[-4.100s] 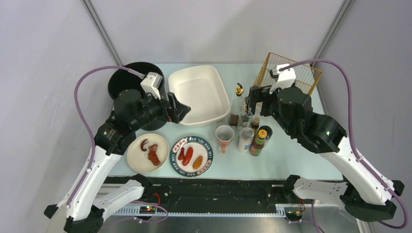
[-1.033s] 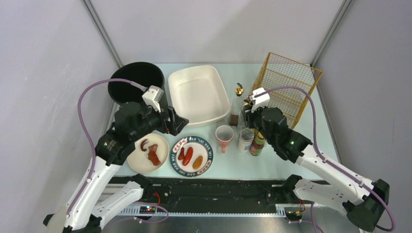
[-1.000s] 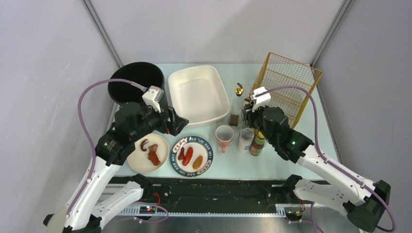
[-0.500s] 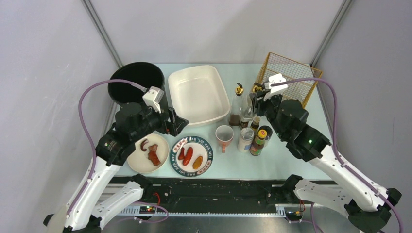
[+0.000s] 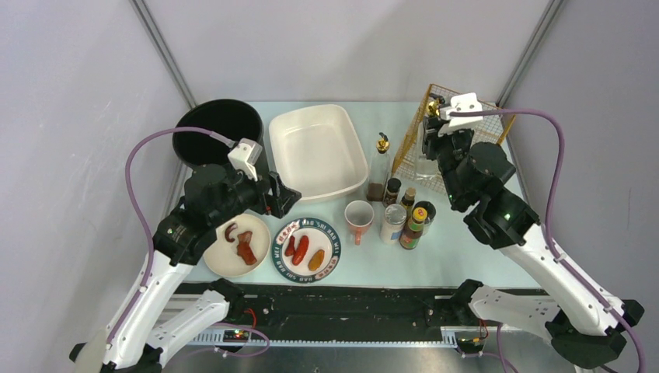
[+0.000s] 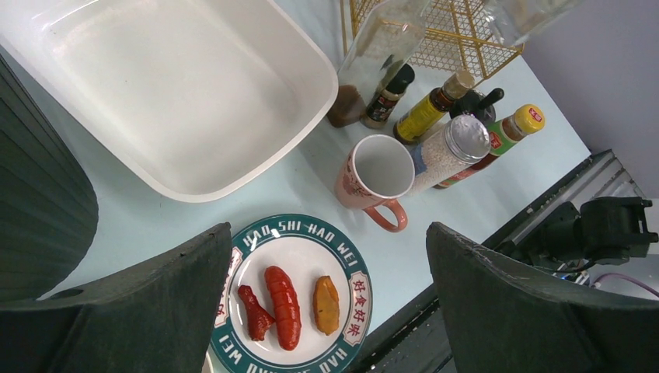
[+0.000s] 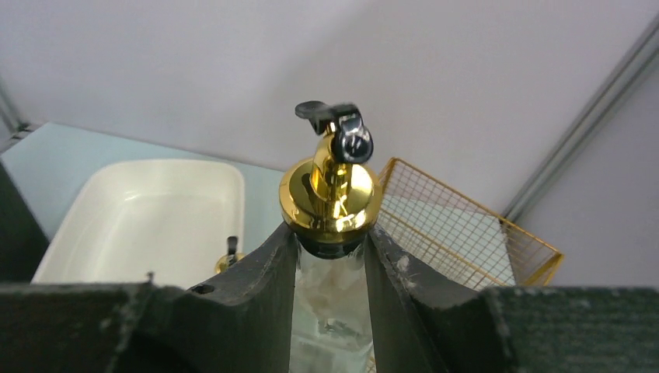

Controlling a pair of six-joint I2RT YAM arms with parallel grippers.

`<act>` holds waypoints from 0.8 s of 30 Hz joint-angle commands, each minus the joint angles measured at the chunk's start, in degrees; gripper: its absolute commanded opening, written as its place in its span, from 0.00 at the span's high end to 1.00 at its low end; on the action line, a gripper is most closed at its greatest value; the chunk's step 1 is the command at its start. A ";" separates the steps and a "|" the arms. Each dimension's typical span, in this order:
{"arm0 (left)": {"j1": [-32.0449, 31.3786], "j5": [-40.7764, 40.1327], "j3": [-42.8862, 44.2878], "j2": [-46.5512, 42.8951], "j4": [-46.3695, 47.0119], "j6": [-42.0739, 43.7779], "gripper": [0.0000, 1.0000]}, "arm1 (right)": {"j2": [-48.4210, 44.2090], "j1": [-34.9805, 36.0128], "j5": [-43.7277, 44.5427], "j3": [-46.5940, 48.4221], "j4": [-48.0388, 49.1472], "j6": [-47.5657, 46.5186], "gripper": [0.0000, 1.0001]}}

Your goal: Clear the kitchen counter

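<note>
Gripped a clear bottle [image 7: 330, 311] in the right gripper [image 7: 330, 242], with the fingers [image 7: 260, 295] pinched on the neck just under the gold cap [image 7: 330, 194]. Held it upright above the left side of the wire basket [image 5: 474, 148]; could not tell whether glass touched wire.

Had the left gripper [image 5: 284, 191] spread wide and holding nothing, up over the near corner of the tub [image 5: 319, 148]. From its wrist view, looked down on a patterned plate [image 6: 291, 299] carrying three bits of food. Saw a pink mug [image 6: 377, 175] just beyond that plate, handle toward the front.

Found the condiments [image 5: 404, 214] bunched right of the mug, all upright and close together, between it and the basket. Noted a plain plate [image 5: 236, 245] with dark red food just left of the patterned one, and a black bin [image 5: 217, 128] at the far left corner, beside the tub.

Found the counter [image 5: 466, 249], pale mint, lying under all of it, with the basket at its far right corner and both plates near its front edge.
</note>
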 commanded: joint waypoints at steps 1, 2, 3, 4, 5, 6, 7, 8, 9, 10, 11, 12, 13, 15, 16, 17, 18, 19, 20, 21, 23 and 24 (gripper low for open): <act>-0.09 -1.43 0.81 -0.56 0.95 1.43 0.02 | 1.84 -3.64 2.58 4.27 11.71 -4.01 1.00; -0.09 -1.43 0.88 -0.44 0.99 1.45 0.02 | 2.70 -4.48 1.77 4.74 11.91 -3.38 1.00; -0.09 -1.33 1.05 -0.41 1.01 1.46 0.02 | 3.14 -6.09 1.32 4.99 12.34 -3.00 1.00; -0.09 -1.22 1.14 -0.25 0.96 1.51 0.02 | 3.84 -6.93 0.27 5.39 12.62 -2.29 1.00; -0.09 -1.15 1.25 -0.10 0.99 1.61 0.02 | 4.23 -8.68 -0.31 5.61 13.05 -1.93 1.00; -0.05 -1.20 1.28 -0.02 0.97 1.63 0.02 | 4.97 -9.59 -1.52 6.14 13.24 -1.06 1.00; -0.08 -1.22 1.37 0.02 1.02 1.68 0.02 | 5.32 -11.52 -3.05 6.43 13.38 -0.56 1.00; -0.09 -1.20 1.38 0.00 0.98 1.75 0.02 | 6.10 -13.34 -3.73 7.04 13.45 0.56 1.00; -0.09 -1.13 1.29 -0.06 0.98 1.85 0.02 | 6.46 -14.20 -5.01 7.32 13.61 1.52 1.00; -0.09 -1.06 1.21 -0.09 1.00 1.88 0.02 | 7.30 -15.58 -5.55 7.86 13.87 1.91 1.00; -0.09 -1.11 1.15 -0.06 0.98 1.97 0.02 | 7.72 -16.24 -6.59 8.17 14.04 2.67 1.00; -0.09 -1.06 1.03 -0.13 1.01 2.02 0.02 | 8.72 -17.40 -6.99 8.77 14.50 3.06 1.00; -0.07 -1.02 0.95 -0.14 1.00 2.11 0.02 | 9.22 -17.99 -7.78 9.45 14.76 3.68 1.00; -0.05 -0.88 0.82 -0.05 0.95 2.28 0.02 | 11.20 -19.39 -8.82 10.30 15.80 4.33 1.00; -0.09 -0.89 0.75 0.05 0.95 2.33 0.02 | 11.69 -20.08 -9.08 10.49 17.14 4.42 1.00; -0.09 -0.76 0.72 0.17 0.95 2.34 0.02 | 12.72 -20.43 -9.49 10.94 17.79 4.68 1.00; -0.09 -0.78 0.70 0.25 0.95 2.43 0.02 | 13.33 -21.20 -9.77 11.33 18.78 4.86 1.00; -0.09 -0.76 0.66 0.44 0.94 2.52 0.02 | 14.54 -21.83 -10.26 12.07 19.27 5.34 1.00; -0.09 -0.78 0.66 0.55 0.94 2.63 0.02 | 15.16 -22.09 -10.53 12.38 20.75 5.36 1.00; -0.14 -0.78 0.64 0.62 0.99 2.71 0.02 | 16.38 -22.32 -10.59 13.01 21.57 5.27 1.00; -0.10 -0.68 0.66 0.87 1.01 2.80 0.02 | 18.22 -23.28 -10.71 14.58 23.30 5.28 1.00; -0.09 -0.70 0.69 0.97 0.96 2.92 0.02 | 18.90 -23.52 -10.84 15.09 24.22 5.31 1.00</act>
